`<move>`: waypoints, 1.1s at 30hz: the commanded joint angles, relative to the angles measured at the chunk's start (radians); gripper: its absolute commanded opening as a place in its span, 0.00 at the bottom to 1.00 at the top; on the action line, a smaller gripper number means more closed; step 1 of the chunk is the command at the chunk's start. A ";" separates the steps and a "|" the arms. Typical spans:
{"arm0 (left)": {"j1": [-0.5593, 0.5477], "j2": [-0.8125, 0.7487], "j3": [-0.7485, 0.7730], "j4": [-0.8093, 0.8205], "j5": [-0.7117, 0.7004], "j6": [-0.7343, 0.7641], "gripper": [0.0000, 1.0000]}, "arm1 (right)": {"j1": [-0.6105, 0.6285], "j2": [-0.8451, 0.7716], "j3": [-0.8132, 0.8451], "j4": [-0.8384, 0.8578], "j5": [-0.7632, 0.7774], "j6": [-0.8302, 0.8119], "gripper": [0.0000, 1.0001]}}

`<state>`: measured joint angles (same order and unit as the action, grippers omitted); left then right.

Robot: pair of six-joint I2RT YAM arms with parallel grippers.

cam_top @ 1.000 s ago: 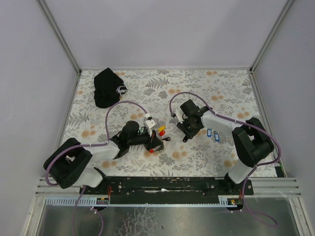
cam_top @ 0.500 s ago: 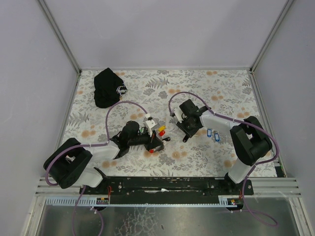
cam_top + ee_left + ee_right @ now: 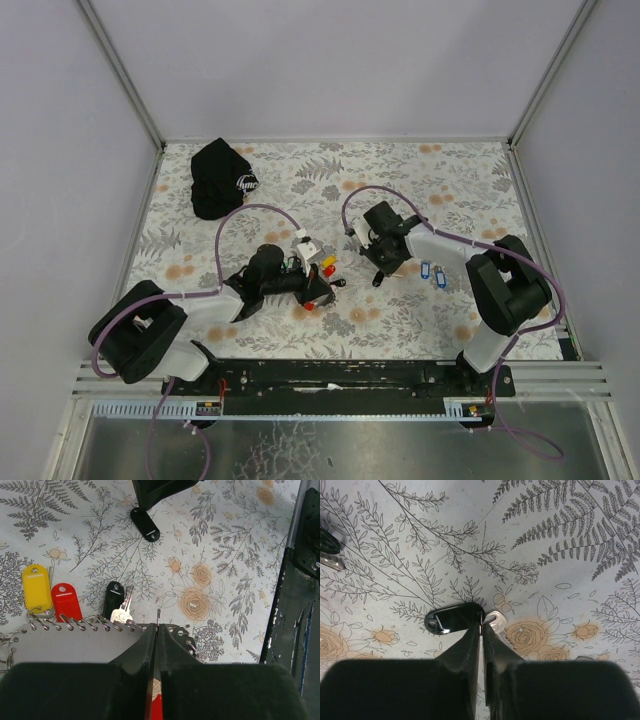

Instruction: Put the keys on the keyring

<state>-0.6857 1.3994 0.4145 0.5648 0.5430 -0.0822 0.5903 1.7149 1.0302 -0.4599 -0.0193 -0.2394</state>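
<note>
My left gripper (image 3: 158, 627) is shut on the thin keyring (image 3: 158, 613), whose edge pokes up between the jaws. Its red piece (image 3: 157, 709) shows low in the gap and its grey-white bar (image 3: 65, 645) lies to the left. Just beyond lie a yellow-tagged key (image 3: 36, 587), a red-tagged one (image 3: 66, 601) and a black-tagged one (image 3: 114, 597). My right gripper (image 3: 481, 628) is pinched shut where another black tag (image 3: 454, 618) joins its silver key (image 3: 495, 621), flat on the table. From above, the left gripper (image 3: 318, 290) and right gripper (image 3: 378, 272) stand a short way apart.
Two blue-tagged keys (image 3: 425, 270) (image 3: 441, 278) lie right of the right gripper. A large black cap with a white logo (image 3: 222, 178) sits at the far left of the floral tablecloth (image 3: 450, 190). Grey walls close in the table on three sides.
The right gripper's jaws have closed onto the black-tagged key. The left arm holds the keyring much as before.
</note>
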 commanded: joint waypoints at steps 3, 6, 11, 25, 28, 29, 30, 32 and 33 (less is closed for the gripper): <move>-0.005 0.011 0.027 0.006 0.022 0.022 0.01 | 0.010 -0.010 0.076 -0.018 0.000 0.070 0.06; -0.005 0.012 0.029 0.004 0.022 0.022 0.01 | 0.010 0.008 0.106 -0.031 0.006 0.117 0.03; -0.005 0.013 0.030 0.000 0.023 0.024 0.01 | 0.010 0.083 0.184 -0.107 0.016 0.170 0.01; -0.023 0.019 0.041 -0.024 0.005 0.042 0.01 | 0.037 0.217 0.351 -0.297 0.059 0.199 0.10; -0.024 0.019 0.042 -0.025 0.005 0.042 0.01 | 0.040 0.183 0.337 -0.275 0.053 0.205 0.12; -0.023 0.019 0.043 -0.025 0.005 0.042 0.01 | 0.040 0.166 0.325 -0.259 0.045 0.206 0.14; -0.023 0.019 0.043 -0.025 0.007 0.042 0.01 | 0.040 0.145 0.312 -0.243 0.034 0.199 0.17; -0.023 0.016 0.042 -0.025 0.009 0.042 0.01 | 0.040 0.107 0.278 -0.204 0.026 0.196 0.23; -0.025 0.015 0.041 -0.025 0.006 0.042 0.01 | 0.040 0.086 0.258 -0.182 0.029 0.197 0.24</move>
<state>-0.7017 1.4139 0.4290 0.5179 0.5430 -0.0631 0.6212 1.9099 1.3239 -0.6868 0.0147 -0.0479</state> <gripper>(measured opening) 0.011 0.218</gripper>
